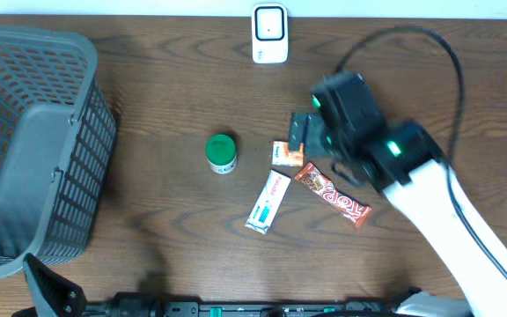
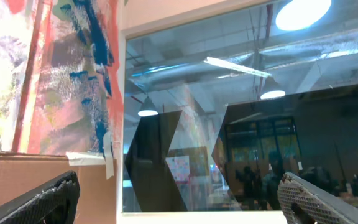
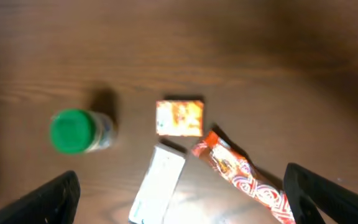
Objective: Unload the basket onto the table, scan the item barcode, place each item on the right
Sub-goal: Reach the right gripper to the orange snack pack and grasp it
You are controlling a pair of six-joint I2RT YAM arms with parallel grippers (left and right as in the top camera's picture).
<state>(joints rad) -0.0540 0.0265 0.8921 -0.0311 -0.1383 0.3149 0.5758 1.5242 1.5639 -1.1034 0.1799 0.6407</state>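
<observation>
holds the right gripper wide apart and empty, with the small orange box just below, between its jaws. seems light, stiff card, crushable: best pinched across its short sides. shows the white scanner, well beyond the gripper, only from overhead; left gripper likewise apart, facing a window.

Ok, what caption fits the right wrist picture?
Open jaws above green-lidded jar, orange box, white packet, red candy bar.
</observation>
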